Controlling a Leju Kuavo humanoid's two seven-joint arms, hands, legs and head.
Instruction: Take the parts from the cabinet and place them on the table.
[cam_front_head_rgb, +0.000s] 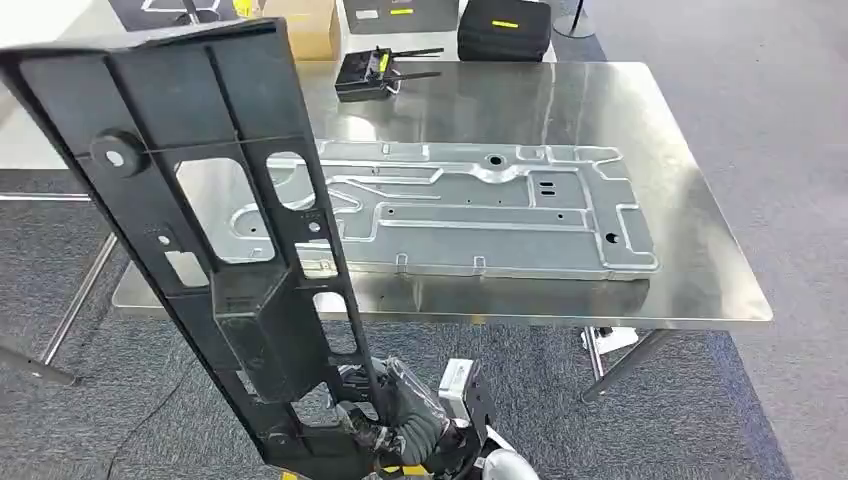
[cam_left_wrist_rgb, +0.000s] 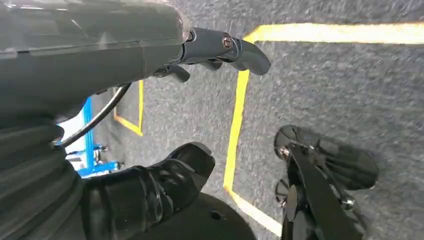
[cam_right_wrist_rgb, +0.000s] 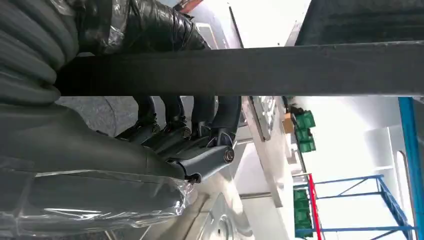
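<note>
- Right hand (cam_front_head_rgb: 400, 425), low in head view, grips the bottom end of a long black plastic panel (cam_front_head_rgb: 200, 220); fingers wrap the panel's edge.
- Right wrist view: dark fingers (cam_right_wrist_rgb: 200, 117) curl round the panel's bar (cam_right_wrist_rgb: 300, 67), thumb on the other side, so a firm hold.
- Panel stands tilted, top leaning toward the robot's left, rising from the hand up past the table's near edge. It has cut-out windows & a boxy block at mid-length.
- Panel is in the air, in front of the table (cam_front_head_rgb: 690, 200), not resting on it as far as the head view shows.
- Table is shiny steel w/ thin legs, on grey carpet (cam_front_head_rgb: 790, 90).
- A flat silver metal plate (cam_front_head_rgb: 480, 210) lies flat across the table's middle, pressed ribs & small holes in it; its left end is seen through the panel's windows.
- At the table's far edge sits a black remote (cam_front_head_rgb: 370, 72) w/ antennas & a yellow sticker.
- Beyond the table: black case (cam_front_head_rgb: 505, 28) w/ yellow label, cardboard box (cam_front_head_rgb: 305, 22).
- Left hand (cam_left_wrist_rgb: 200, 55) hangs over the carpet; fingers loosely bent & apart, nothing in it.
- Yellow tape lines (cam_left_wrist_rgb: 235, 125) mark the floor below the left hand.
</note>
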